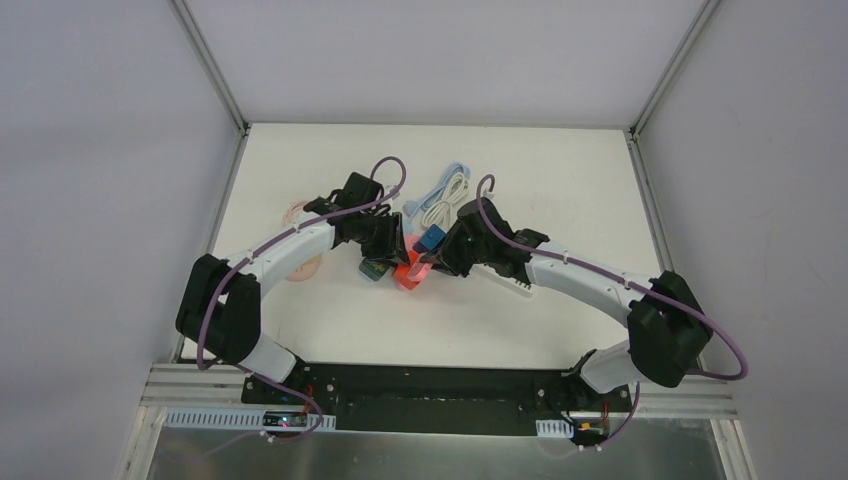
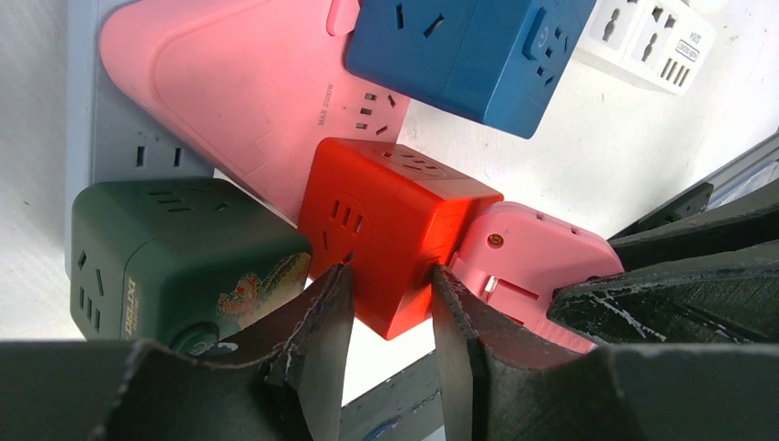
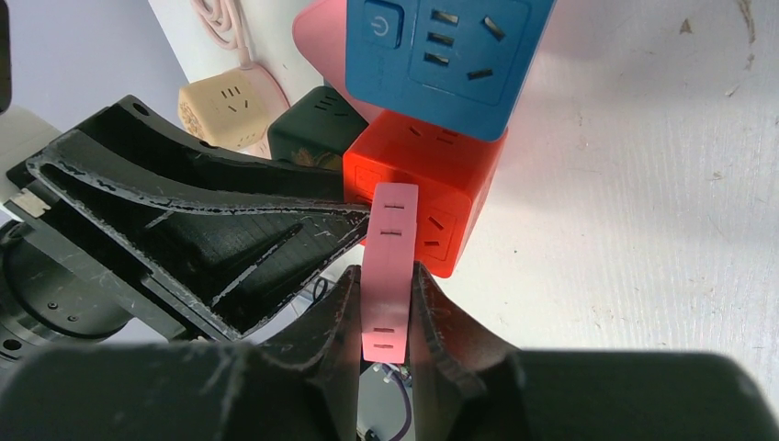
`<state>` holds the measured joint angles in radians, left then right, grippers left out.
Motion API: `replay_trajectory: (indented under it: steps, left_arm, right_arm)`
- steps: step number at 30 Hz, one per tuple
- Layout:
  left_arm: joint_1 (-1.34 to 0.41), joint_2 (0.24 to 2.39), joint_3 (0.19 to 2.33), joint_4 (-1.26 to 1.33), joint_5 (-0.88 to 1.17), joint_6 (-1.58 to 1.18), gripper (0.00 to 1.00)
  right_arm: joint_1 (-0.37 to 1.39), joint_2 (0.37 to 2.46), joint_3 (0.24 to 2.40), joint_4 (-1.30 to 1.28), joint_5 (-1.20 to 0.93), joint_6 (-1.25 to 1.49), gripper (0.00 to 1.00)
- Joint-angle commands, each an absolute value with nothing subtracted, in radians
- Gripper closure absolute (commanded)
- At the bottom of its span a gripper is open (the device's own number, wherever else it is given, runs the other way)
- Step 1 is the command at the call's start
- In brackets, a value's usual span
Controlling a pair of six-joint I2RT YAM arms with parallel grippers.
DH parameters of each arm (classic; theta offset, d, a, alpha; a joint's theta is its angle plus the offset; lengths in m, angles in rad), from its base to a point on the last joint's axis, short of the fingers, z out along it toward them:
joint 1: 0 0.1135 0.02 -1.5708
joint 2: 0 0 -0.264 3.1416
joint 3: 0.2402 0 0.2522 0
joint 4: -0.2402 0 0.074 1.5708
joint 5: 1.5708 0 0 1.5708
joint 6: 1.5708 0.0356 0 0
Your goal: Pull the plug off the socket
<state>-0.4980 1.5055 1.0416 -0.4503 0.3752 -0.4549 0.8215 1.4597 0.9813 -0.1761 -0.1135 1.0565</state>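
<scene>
The white bench (image 1: 560,170) carries a huddle of sockets at its middle, where the left arm (image 1: 285,245) and right arm (image 1: 590,280) meet from either side. A pink strip (image 2: 239,101), triangular in outline, lies flat. The blue cube (image 2: 468,46) sits at its far corner and the green cube (image 2: 174,257) against its near-left edge. The red cube (image 2: 386,230), the socket, sits between them, just beside the strip. The left gripper (image 2: 390,276) pinches the red cube at one corner. The plug (image 3: 393,230), flat and pink, butts end-on against the red cube's side. Whether its pins are seated cannot be seen. The right gripper (image 3: 384,276) is clamped on the plug's flat sides.
</scene>
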Motion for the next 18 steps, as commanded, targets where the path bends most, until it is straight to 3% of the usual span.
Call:
replay_trajectory:
  steps: [1, 18]
  left_arm:
    - [-0.509, 1.561, 1.038, -0.570, 0.267, -0.423, 0.64]
    - [-0.508, 1.559, 1.118, -0.601, 0.285, -0.402, 0.61]
  right_arm:
    - [0.829, 1.370, 1.011, -0.052, -0.169, 1.085, 1.00]
    - [0.829, 1.163, 1.064, -0.327, 0.104, 1.042, 1.00]
